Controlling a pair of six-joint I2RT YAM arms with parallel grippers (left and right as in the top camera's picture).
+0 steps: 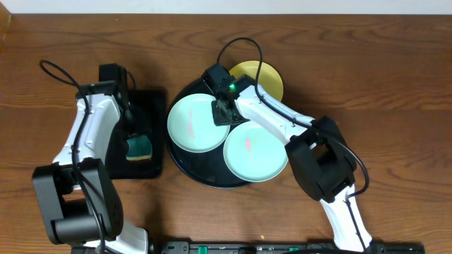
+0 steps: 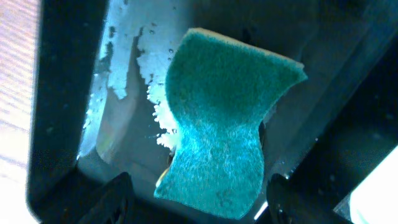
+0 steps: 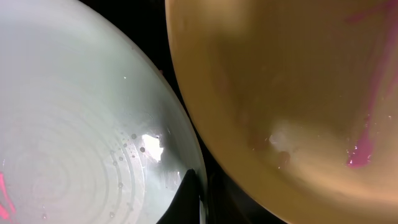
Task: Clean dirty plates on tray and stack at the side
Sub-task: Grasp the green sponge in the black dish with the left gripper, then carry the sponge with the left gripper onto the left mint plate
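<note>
The round black tray (image 1: 205,168) sits in the middle of the brown surface (image 1: 395,63). One green plate (image 1: 194,125) lies on the tray's left part and another green plate (image 1: 256,152) on its right part. Both have pink smears. The yellow plate (image 1: 263,77), smeared pink too, is at the tray's far edge.

The right hand (image 1: 223,109) is over the tray. One dark finger (image 3: 189,199) is at the left plate's rim, and I cannot tell if the hand is pinching.

Left of the tray, the left hand (image 1: 132,132) hangs over a small black tray (image 1: 154,106). Its open fingers (image 2: 115,199) are still above a green sponge (image 2: 217,124).
</note>
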